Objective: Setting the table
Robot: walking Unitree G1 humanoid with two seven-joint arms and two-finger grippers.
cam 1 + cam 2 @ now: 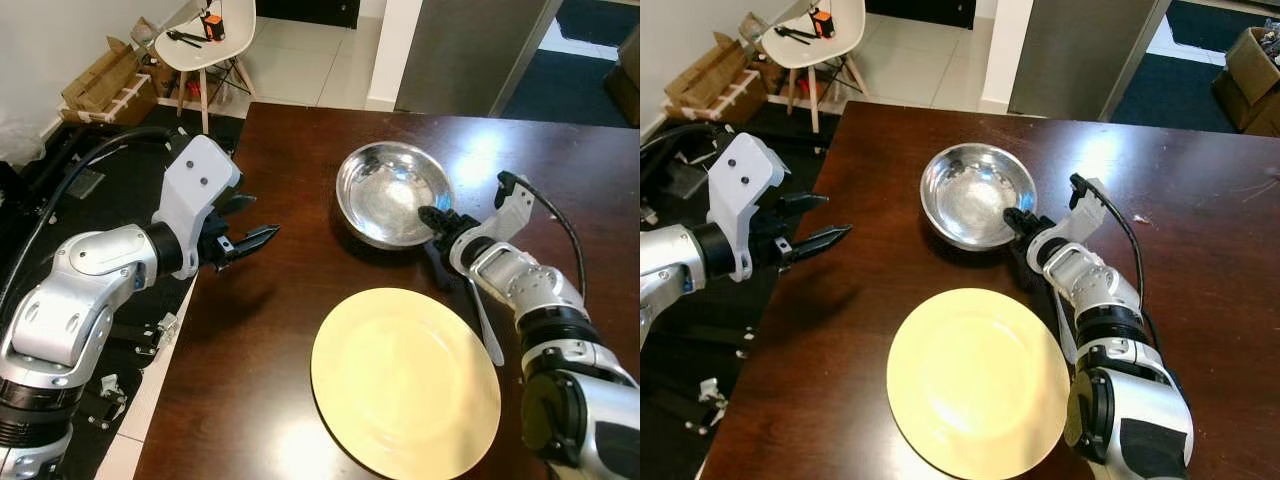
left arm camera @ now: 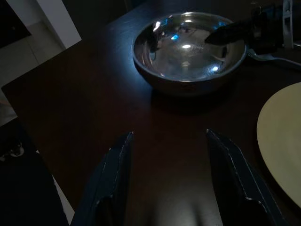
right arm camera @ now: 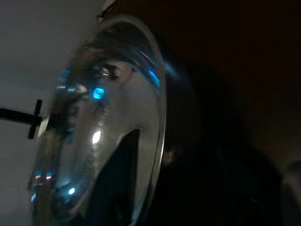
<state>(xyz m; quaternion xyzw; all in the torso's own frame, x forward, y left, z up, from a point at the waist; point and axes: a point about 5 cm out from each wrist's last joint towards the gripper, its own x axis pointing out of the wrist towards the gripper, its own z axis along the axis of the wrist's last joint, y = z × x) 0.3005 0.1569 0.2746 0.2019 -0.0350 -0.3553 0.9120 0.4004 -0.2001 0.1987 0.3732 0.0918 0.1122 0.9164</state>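
Note:
A shiny steel bowl [image 1: 390, 190] sits upright on the dark wooden table [image 1: 260, 340], far side of centre. My right gripper [image 1: 436, 228] straddles the bowl's right rim, one finger inside and one outside, open around the wall. In the right wrist view the rim [image 3: 157, 117] runs between the fingers. A round yellow plate [image 1: 405, 385] lies near the front edge. A metal spoon [image 1: 486, 322] rests right of the plate, partly under my right arm. My left gripper [image 1: 255, 220] hovers open over the table's left edge, pointing at the bowl [image 2: 188, 47].
A white chair [image 1: 205, 45] with tools on its seat stands at the back left, next to cardboard boxes [image 1: 105, 85]. Black matting and cables [image 1: 90, 160] cover the floor left of the table. Bare tabletop [image 1: 1200, 200] lies right of the bowl.

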